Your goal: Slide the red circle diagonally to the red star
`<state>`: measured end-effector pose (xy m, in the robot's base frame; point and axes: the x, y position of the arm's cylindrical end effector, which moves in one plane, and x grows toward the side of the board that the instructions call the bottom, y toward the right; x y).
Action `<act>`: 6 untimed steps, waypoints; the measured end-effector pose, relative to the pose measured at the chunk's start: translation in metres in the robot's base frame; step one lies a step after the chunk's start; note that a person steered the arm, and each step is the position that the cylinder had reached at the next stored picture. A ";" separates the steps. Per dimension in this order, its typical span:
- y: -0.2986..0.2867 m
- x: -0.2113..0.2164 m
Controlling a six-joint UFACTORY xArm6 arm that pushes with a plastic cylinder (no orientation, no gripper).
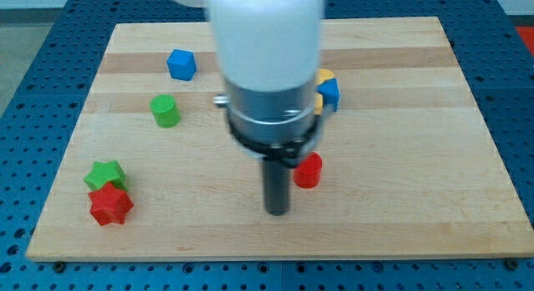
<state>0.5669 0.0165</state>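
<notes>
Approach step: my tip (277, 212), a plain rod with no jaws, sits left-below the red circle (308, 170); next push needs repositioning left, toward red star (110, 205).

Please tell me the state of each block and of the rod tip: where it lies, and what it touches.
red circle: flat on board, right of rod.
my tip: lower left of red circle; contact unclear.
red star: flat, lower left, touching green star.
green star: flat, just above red star.
green cylinder: upright, alone.
blue cube: alone, near top.
blue block: beside yellow block, both partly hidden.
</notes>
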 end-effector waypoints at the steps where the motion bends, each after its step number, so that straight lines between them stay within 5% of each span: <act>1: 0.021 0.000; 4: 0.073 -0.027; 6: 0.025 -0.063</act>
<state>0.5037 0.0411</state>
